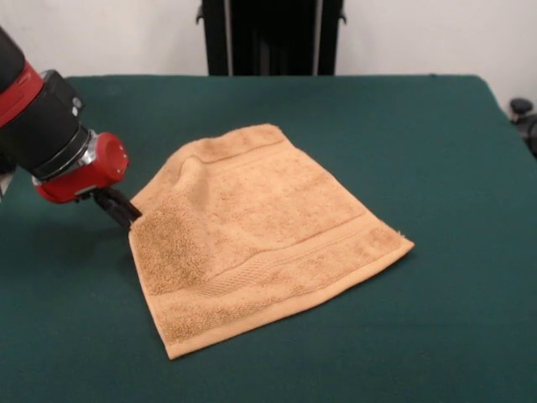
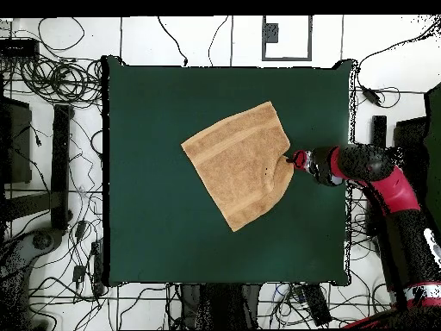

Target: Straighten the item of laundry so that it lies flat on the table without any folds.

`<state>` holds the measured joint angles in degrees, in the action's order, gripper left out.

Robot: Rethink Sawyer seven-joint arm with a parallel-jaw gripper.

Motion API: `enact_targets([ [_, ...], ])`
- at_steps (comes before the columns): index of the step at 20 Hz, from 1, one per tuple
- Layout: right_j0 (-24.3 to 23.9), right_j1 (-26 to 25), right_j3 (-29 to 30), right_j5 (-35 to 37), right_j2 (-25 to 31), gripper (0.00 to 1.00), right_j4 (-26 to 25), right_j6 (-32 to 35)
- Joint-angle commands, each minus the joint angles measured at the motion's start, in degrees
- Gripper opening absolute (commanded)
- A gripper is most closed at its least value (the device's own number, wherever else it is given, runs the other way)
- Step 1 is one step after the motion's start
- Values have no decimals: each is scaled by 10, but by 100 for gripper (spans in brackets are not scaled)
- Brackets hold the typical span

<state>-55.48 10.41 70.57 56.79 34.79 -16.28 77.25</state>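
Towel (image 1: 260, 235), terry, tan-orange: lies centre frame on green desk (image 1: 436, 134), left edge folded over. We judge it light, limp, easily dragged. Pincer (image 1: 126, 211) at that left edge, closed on it. Best hold: folded corner.

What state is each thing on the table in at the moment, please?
towel: spread on the table, mostly flat, one edge by the claw raised into a fold.
claw: at the towel's raised edge; shut on it.
table: green cloth, bears the towel.
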Motion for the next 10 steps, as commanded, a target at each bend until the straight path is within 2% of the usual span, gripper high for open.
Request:
enact_targets([
  [1, 32, -44, 35, -42, -21, 0, 15, 63],
  [5, 32, -38, 41, -47, -23, 0, 15, 70],
  [7, 40, -19, 41, -44, -38, 0, 1, 77],
  [10, 61, 56, 66, -88, -95, 0, -56, 109],
])
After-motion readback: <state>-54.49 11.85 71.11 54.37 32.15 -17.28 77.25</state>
